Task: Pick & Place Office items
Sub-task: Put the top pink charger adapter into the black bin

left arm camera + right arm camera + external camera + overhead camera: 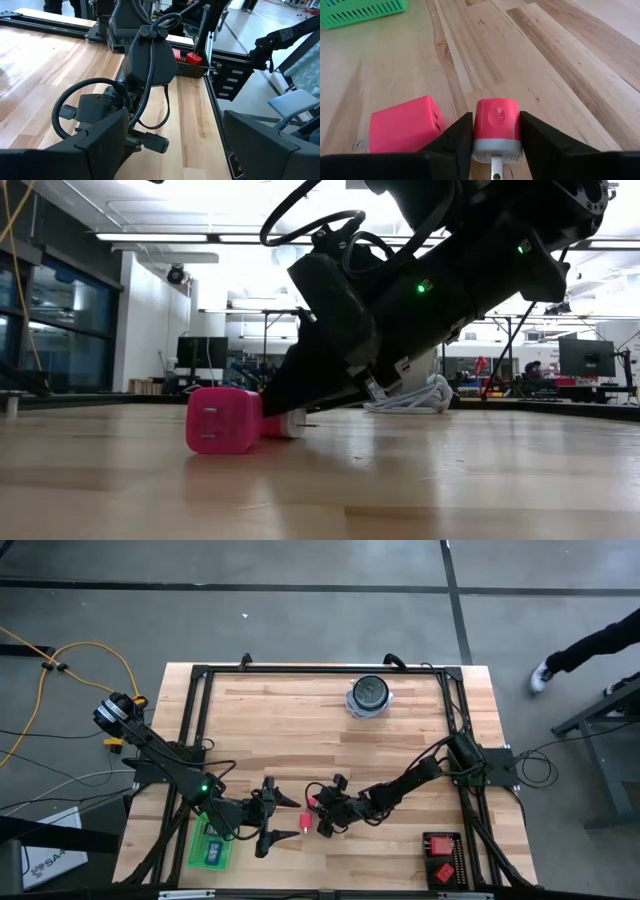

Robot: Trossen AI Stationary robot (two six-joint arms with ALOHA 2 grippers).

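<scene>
The right gripper point(496, 145) is pinching a small pink-and-white plug piece point(496, 122) between its fingers at the table's point(400, 750) near middle, touching the wood. A pink charger block point(404, 125) is lying just beside it, possibly touching. The left gripper point(275, 815) is waiting spread wide nearby, near the green tray point(212, 852).

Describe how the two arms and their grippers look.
Both arms are dark, near-black jointed links with angular housings. The left arm carries a glowing green light, and looped black cables run along the right arm. The right gripper has broad, wedge-shaped matte black fingers; the left gripper looks alike.
</scene>
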